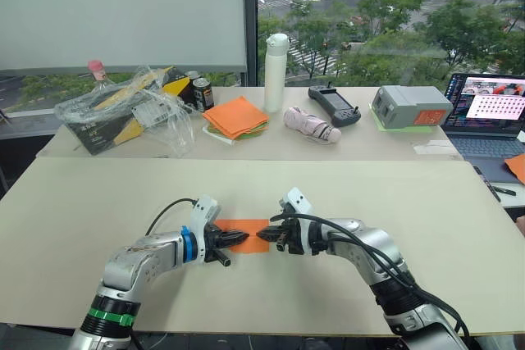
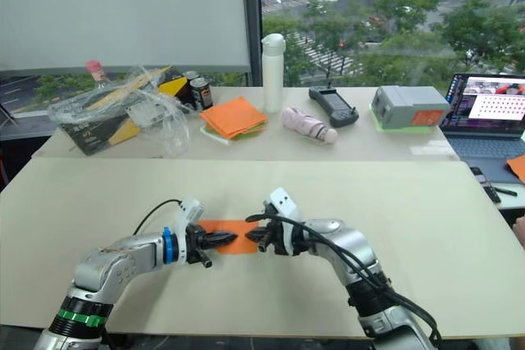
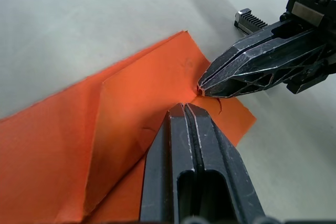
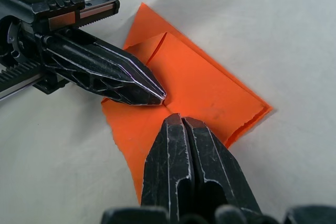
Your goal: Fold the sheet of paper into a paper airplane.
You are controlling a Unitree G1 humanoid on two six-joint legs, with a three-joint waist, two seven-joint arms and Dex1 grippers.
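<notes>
Counter [image 1: 98, 202]: pale and bare around the work. Sheet of paper [image 1: 246, 229]: lower centre of the head view, flat on the counter, already creased narrow. Left pincer [image 1: 239, 240] and right pincer [image 1: 264, 236]: both pressed together, tips meeting on the paper's middle, pinning it. Paper is light, thin, tear-prone, probably slippery; take by a free corner or edge.

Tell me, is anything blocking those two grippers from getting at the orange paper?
Nothing visible does. The left gripper and the right gripper both already have their closed tips pressed on the sheet of paper, meeting near its middle on the bare table.
</notes>
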